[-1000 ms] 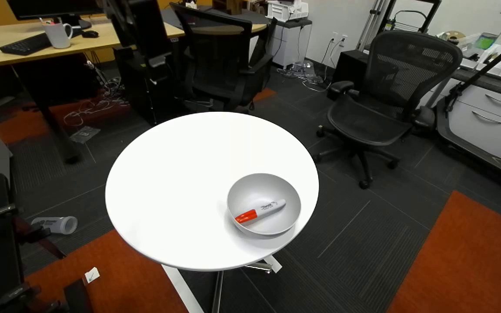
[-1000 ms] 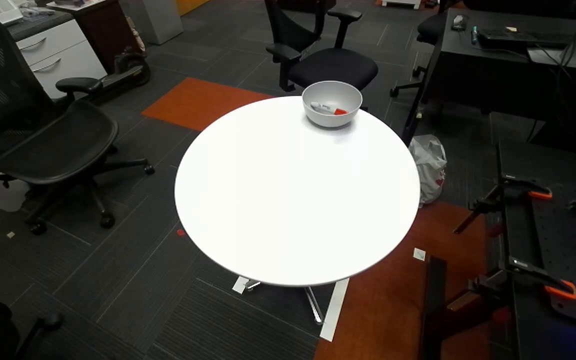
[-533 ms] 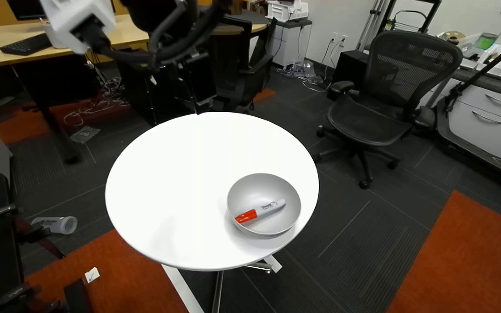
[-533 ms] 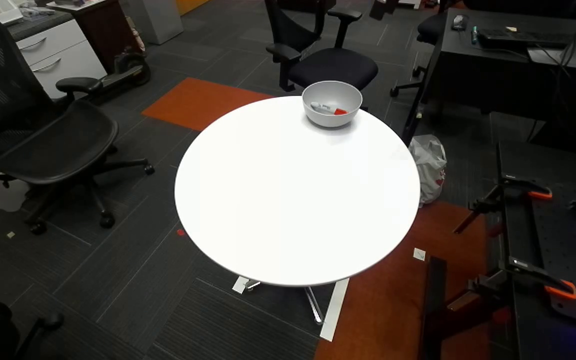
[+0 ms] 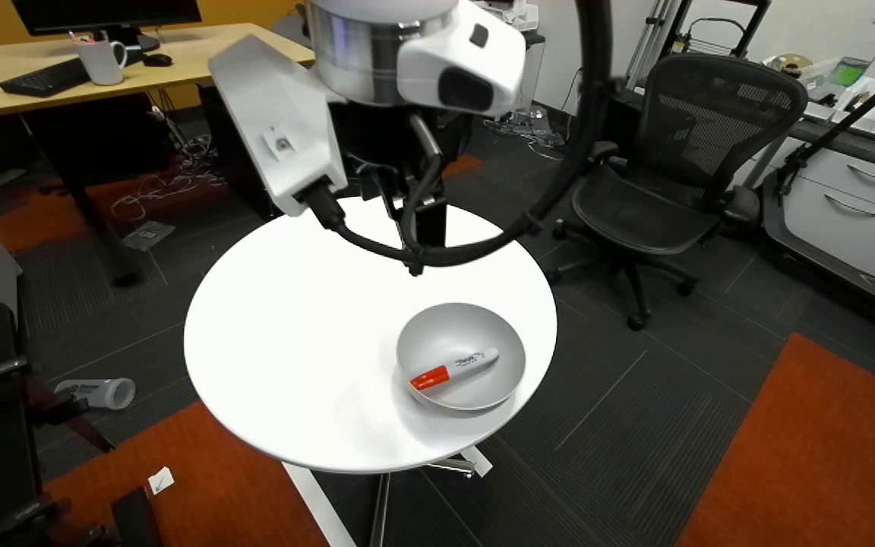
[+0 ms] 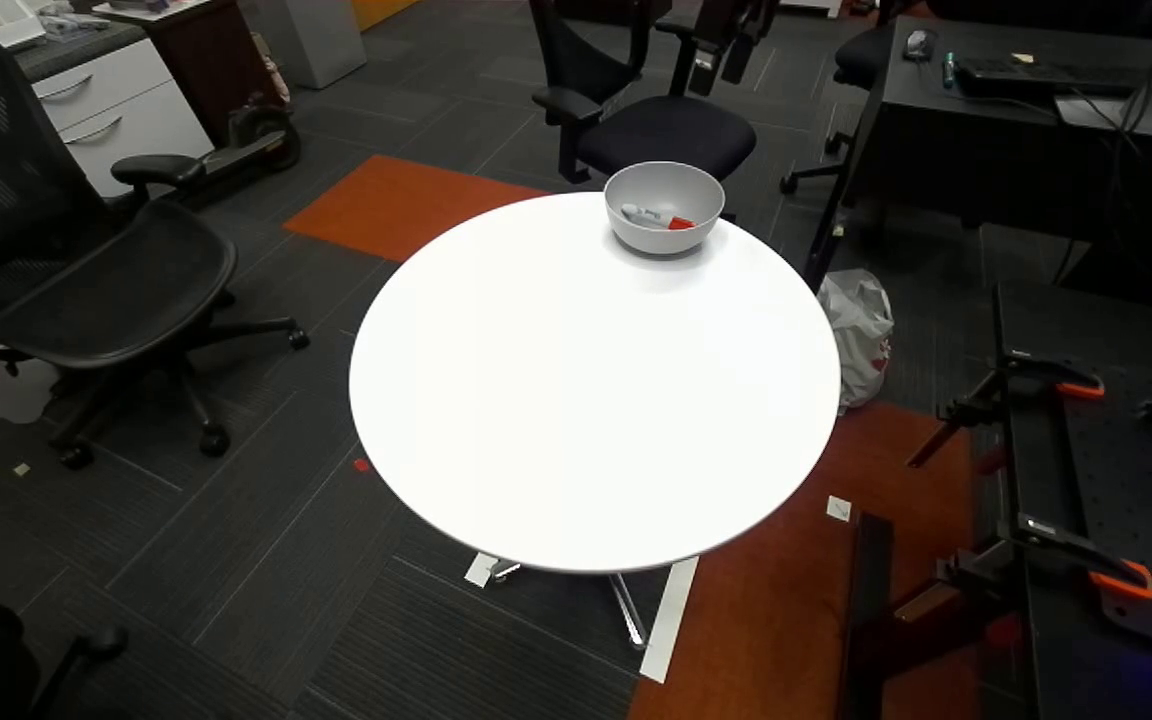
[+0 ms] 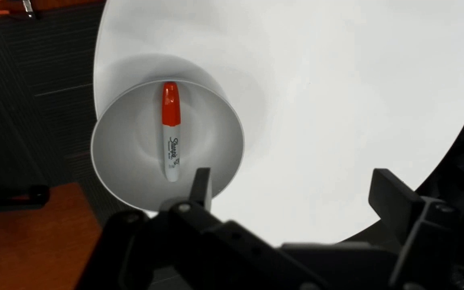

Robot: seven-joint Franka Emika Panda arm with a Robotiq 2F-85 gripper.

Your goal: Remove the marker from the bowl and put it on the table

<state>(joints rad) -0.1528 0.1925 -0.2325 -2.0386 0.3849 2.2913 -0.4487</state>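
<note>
The red-capped marker with a whitish barrel lies in the grey bowl in both exterior views, marker (image 5: 472, 362), bowl (image 5: 456, 323), marker (image 6: 651, 217), bowl (image 6: 661, 240). The bowl stands near the edge of the round white table (image 5: 293, 319), (image 6: 586, 400). In the wrist view the marker (image 7: 171, 141) lies inside the bowl (image 7: 210, 137), left of the jaws, above the table (image 7: 328, 100). My gripper (image 7: 290, 175) is wide open and empty. Its left finger overlaps the bowl's near rim in that view. In an exterior view my gripper (image 6: 731, 45) is partly out of frame at the top.
A thick black cable (image 5: 483, 251) loops from the arm. A wooden desk (image 5: 210, 53) with a mug (image 5: 102, 61) stands behind. Office chairs (image 5: 673, 167), (image 6: 666, 130) stand near the table. A black bench with clamps (image 6: 1086, 480) is beside it.
The arm has swung from the top left to over the table's far part in an exterior view, coming lower and closer to the bowl. The marker and bowl have not moved.
</note>
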